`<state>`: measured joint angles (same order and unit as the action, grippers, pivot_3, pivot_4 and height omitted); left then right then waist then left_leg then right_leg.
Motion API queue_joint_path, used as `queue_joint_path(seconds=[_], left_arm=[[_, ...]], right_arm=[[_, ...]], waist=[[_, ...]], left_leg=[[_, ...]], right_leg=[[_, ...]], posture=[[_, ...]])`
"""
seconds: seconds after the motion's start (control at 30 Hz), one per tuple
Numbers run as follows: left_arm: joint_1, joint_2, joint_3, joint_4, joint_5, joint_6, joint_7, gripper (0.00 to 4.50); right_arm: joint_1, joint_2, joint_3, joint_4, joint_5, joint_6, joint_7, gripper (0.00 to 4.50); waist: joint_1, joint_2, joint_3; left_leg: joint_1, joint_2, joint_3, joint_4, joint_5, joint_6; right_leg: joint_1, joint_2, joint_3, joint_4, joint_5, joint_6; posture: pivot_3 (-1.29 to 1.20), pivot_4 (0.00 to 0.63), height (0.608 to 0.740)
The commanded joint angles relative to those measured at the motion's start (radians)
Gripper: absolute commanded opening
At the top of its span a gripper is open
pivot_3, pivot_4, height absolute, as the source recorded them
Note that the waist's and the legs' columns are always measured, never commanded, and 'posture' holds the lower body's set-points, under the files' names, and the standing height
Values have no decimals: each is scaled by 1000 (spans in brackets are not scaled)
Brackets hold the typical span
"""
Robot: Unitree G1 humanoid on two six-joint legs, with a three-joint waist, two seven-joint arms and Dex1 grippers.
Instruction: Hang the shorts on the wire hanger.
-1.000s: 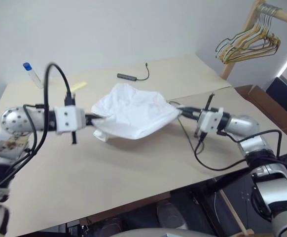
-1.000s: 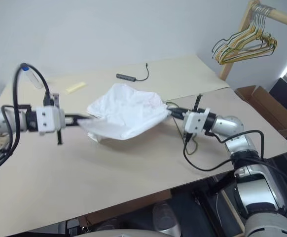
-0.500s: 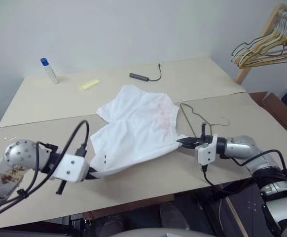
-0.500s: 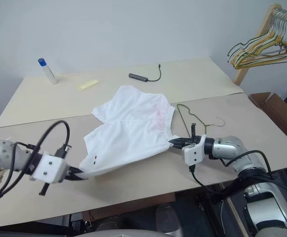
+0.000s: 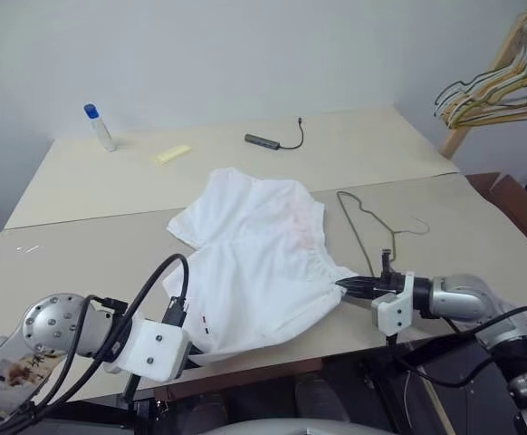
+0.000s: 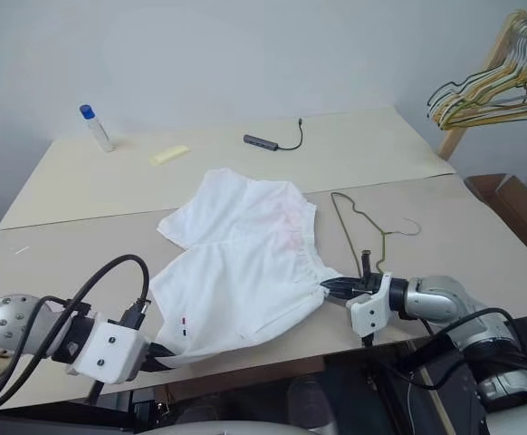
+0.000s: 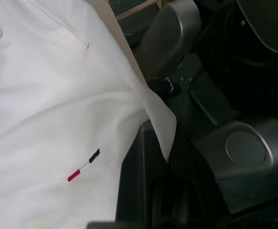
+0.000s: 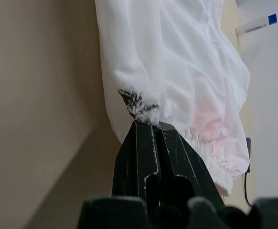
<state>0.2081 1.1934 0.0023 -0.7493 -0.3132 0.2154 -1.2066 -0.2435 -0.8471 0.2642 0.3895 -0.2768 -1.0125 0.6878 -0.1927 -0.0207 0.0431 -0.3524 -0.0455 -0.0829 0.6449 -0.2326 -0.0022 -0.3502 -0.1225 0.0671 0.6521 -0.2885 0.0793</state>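
On table: shorts (image 6: 245, 263) flat, red-and-black tag (image 7: 83, 165) (no readable writing); left hand (image 6: 159, 355) pinching hem, right hand (image 6: 329, 288) pinching waistband.

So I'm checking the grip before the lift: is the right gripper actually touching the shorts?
Touching. In the right wrist view the right gripper is shut, pinching a bunched bit of the shorts at its tips.

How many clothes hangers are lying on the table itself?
1: a thin wire hanger lies on the table just right of the white shorts. A bunch of hangers hangs on the rack at far right, off the table.
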Motion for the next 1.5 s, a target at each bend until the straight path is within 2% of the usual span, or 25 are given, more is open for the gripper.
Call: queue_joint_path(seconds=[0.03, 0.1, 0.2, 0.33, 0.43, 0.57, 0.6, 0.7, 0.83, 1.0, 1.2, 1.33, 1.43, 1.5], left_arm=[[-9, -5, 31, -48, -21, 51, 22, 21], [-17, -8, 34, -61, -29, 79, 29, 21], [-30, -10, 44, -81, -68, 134, 31, 646], [-54, 3, 90, -83, -138, 187, 6, 1893], [-90, 12, 169, -42, -200, 222, -18, 2862], [-187, -23, 244, 24, -276, 281, 26, 4146], [-180, -60, 272, 69, -269, 267, 49, 4465], [-197, -180, 342, 203, -275, 212, 102, 4489], [-328, -292, 335, 283, -334, 268, 214, 4489], [-442, -372, 253, 314, -365, 309, 255, 4489], [-532, -417, 156, 335, -376, 318, 231, 4489], [-559, -438, 120, 358, -355, 305, 225, 4489], [-561, -443, 113, 368, -345, 296, 223, 4500], [-555, -444, 113, 363, -345, 292, 223, 4500]], right_arm=[[16, -21, -18, -68, 46, 17, 2, 0], [32, -25, -17, -85, 61, 32, 8, 0], [64, -31, -18, -117, 76, 45, 14, 747], [114, -48, -22, -156, 96, 63, 23, 2081], [164, -87, -36, -203, 146, 85, 46, 3150], [254, -200, -77, -302, 329, 200, 130, 4493], [280, -235, -97, -337, 393, 251, 157, 4500], [349, -302, -192, -410, 592, 446, 210, 4500], [371, -292, -317, -473, 719, 735, 161, 4500], [307, -227, -333, -486, 655, 1162, -36, 4500], [158, -151, -269, -508, 649, 1657, -122, 4500], [64, -86, -199, -431, 585, 1754, -128, 4500], [2, -67, -154, -406, 558, 1847, -109, 3905], [-30, -47, -141, -375, 536, 1870, -120, 3270]], waist=[[5, 0, 0], [13, 0, 0], [21, 0, 0], [32, 0, 0], [40, 0, 0], [53, 0, 0], [59, 0, 0], [65, 2, -1], [74, -5, -1], [71, -7, -3], [60, -6, -2], [43, -5, -2], [35, -5, -2], [32, -6, -2]], left_leg=[[0, 0, 0, 0, 0, 0], [0, 2, 1, 0, 0, 0], [0, 6, 2, 0, 0, 0], [0, 9, 2, 0, -1, -2], [0, 9, 3, 0, -1, -2], [0, 9, 3, 1, -1, -2], [0, 9, 4, 1, -1, -2], [0, 10, 4, 1, -2, -2], [0, 12, 4, 3, -2, -2], [-2, 12, 4, 5, -4, -5], [-4, 12, 5, 6, -5, -5], [-4, 12, 7, 5, -5, -5], [-5, 11, 7, 6, -5, -5], [-5, 11, 5, 6, -5, -5]], right_leg=[[0, 0, 0, 0, 0, 0], [1, 3, 0, -3, 1, -1], [1, 7, 1, -5, 2, -3], [0, 10, 1, -5, 2, -4], [0, 10, 1, -5, 3, -5], [1, 10, 1, -5, 2, -4], [1, 10, 1, -5, 2, -4], [0, 10, 2, -6, 2, -4], [1, 15, 1, -6, 3, -4], [-1, 14, 1, -7, 4, -6], [-2, 16, 2, -7, 5, -7], [-2, 16, 2, -7, 4, -6], [-3, 16, 2, -7, 4, -6], [-3, 16, 2, -8, 5, -6]], posture=[[-136, 0, 740], [-137, 0, 740], [-139, 0, 740], [-129, 0, 740], [-116, 0, 740], [-108, 0, 740], [-109, 0, 740], [-131, 0, 740], [-167, 0, 740], [-193, 0, 740], [-206, 0, 740], [-215, 0, 740], [-212, 0, 740], [-205, 0, 740]])
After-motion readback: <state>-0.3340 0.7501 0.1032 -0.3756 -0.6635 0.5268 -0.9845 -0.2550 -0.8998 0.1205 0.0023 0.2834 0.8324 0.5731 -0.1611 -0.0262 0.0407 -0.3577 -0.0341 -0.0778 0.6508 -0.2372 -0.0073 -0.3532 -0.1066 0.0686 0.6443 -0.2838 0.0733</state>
